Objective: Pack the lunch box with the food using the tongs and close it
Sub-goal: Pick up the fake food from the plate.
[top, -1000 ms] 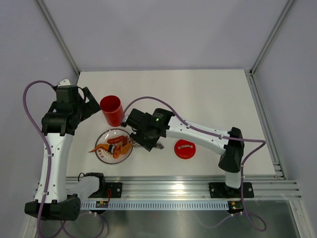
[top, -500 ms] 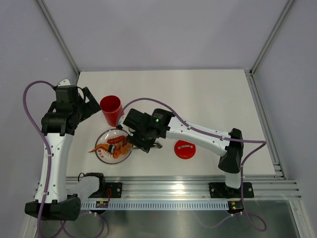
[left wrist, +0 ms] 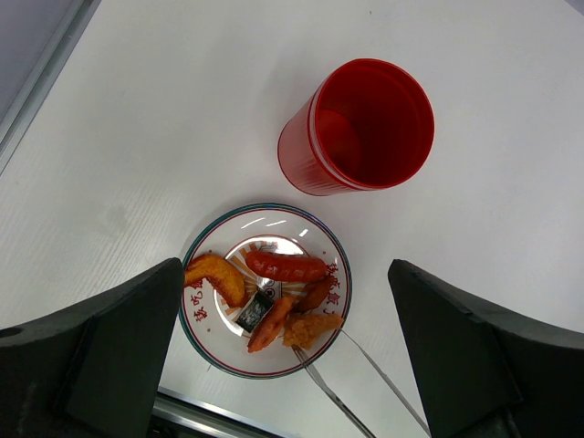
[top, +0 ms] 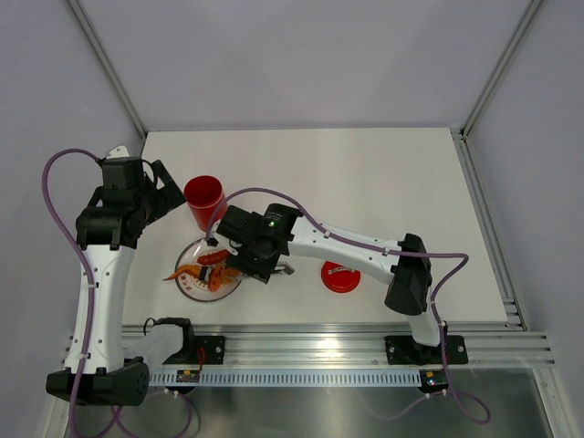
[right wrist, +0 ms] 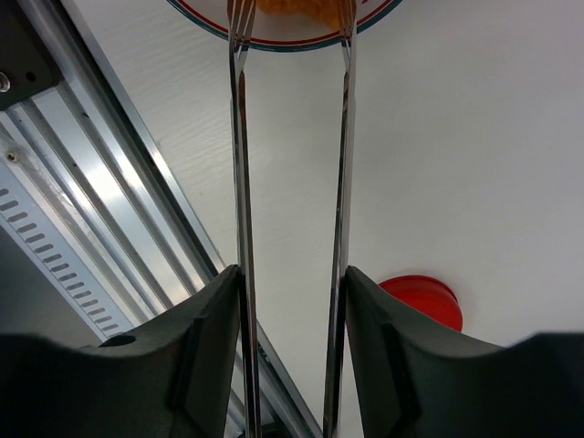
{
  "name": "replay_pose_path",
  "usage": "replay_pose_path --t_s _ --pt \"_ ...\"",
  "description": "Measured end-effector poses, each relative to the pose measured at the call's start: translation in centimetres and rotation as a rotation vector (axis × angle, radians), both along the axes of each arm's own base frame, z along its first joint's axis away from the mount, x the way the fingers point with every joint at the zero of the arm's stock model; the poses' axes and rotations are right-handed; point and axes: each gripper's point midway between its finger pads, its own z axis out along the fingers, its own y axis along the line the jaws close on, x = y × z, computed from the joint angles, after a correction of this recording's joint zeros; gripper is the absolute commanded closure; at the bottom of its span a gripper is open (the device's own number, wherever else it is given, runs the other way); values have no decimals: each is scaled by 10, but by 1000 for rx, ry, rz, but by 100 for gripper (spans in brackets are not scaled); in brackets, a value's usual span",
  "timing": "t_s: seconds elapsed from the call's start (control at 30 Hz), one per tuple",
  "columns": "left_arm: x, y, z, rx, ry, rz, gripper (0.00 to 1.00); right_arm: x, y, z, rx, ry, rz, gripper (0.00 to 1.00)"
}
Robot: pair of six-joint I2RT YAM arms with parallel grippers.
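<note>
Left gripper hung wide open and empty just left of the lunch box, I'd guess ready to steady it. Nearer, food sat on the plate, with the tongs half-spread around an orange piece. The right gripper pinched them, and the lid waited right.

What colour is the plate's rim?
The plate has a dark teal edge line with a red ring inside; clearest from the left wrist.

light: bright, even, overhead | shadows: soft, faint | glare: on metal rail | focus: sharp, wrist-view jaws slightly soft
</note>
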Motion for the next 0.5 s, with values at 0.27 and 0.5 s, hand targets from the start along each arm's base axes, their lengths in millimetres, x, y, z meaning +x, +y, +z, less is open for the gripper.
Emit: replay_pose_path --t_s 0.27,0.5 --pt "-2 0 2 0 -8 0 1 1 1 -9 -25 0 15 42" --pt "-3 -1 2 -3 -11 -3 1 2 1 -10 -27 -1 20 42"
